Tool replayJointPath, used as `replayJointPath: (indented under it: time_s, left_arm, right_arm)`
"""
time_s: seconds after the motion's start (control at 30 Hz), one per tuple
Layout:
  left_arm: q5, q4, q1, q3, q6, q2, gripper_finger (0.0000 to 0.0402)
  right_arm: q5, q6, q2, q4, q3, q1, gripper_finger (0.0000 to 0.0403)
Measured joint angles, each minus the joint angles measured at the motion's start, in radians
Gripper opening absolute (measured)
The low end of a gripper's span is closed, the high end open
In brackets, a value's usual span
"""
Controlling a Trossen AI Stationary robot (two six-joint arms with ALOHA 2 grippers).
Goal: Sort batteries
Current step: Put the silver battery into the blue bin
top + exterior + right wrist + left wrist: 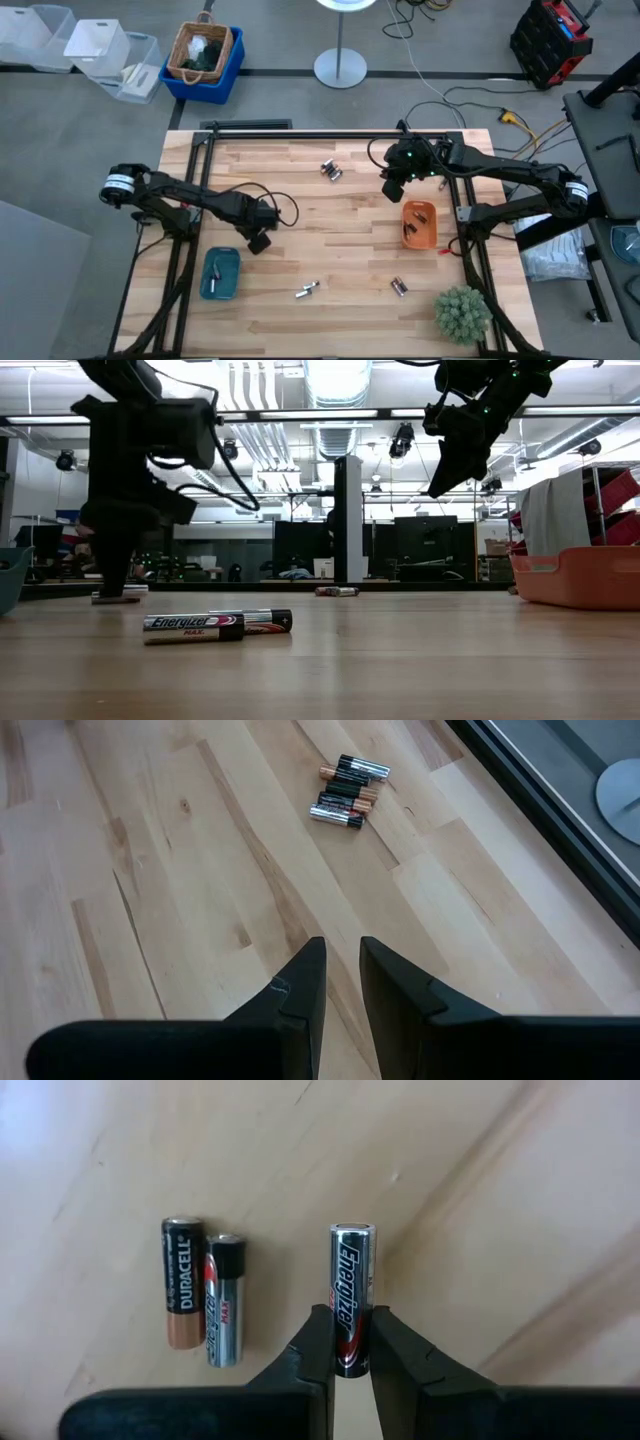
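An Energizer battery [352,1300] sat pinched between the fingertips of the left gripper [350,1342], its silver cap pointing away from the wrist and its lower end clamped between the two dark fingers [312,1342]. Right beside it on the wooden table [330,230] lay two loose cells, a copper-and-black Duracell battery [183,1283] and a silver-and-black battery [225,1300], side by side and touching each other but apart from the held one. In the overhead view the left gripper [260,238] hung just above the teal tray [220,274], near the table's left side. Out from the teal tray towards the middle of the table, a pair of batteries [307,290] lay near the front edge, and farther along another small pair [399,287] rested just below the orange tray [419,224]. Well apart from the teal tray, near the far edge, a cluster of batteries [347,792] lay bunched together, silver and copper ends mixed. The right gripper [342,982] hovered over bare wood short of that cluster, fingers a narrow gap apart and holding nothing; from overhead the right gripper [393,187] hung just above the orange tray, which held a few dark pieces I couldn't identify. A green spiky ball [462,313] sat at the front right corner.
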Motion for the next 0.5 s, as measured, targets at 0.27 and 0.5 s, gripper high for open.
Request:
replayJointPath:
  time_s: [0.27,0.5]
  left_arm:
    - [-0.007,-0.152,-0.117,0.147,0.018,0.0,0.0022]
    - [0.027,-0.343,-0.299,0.295,0.044,-0.001,0.0022]
  right_arm:
    - [0.0,-0.011,0.0,0.0,0.0,0.0,0.0059]
    - [0.0,-0.018,0.0,0.0,0.0,0.0,0.0059]
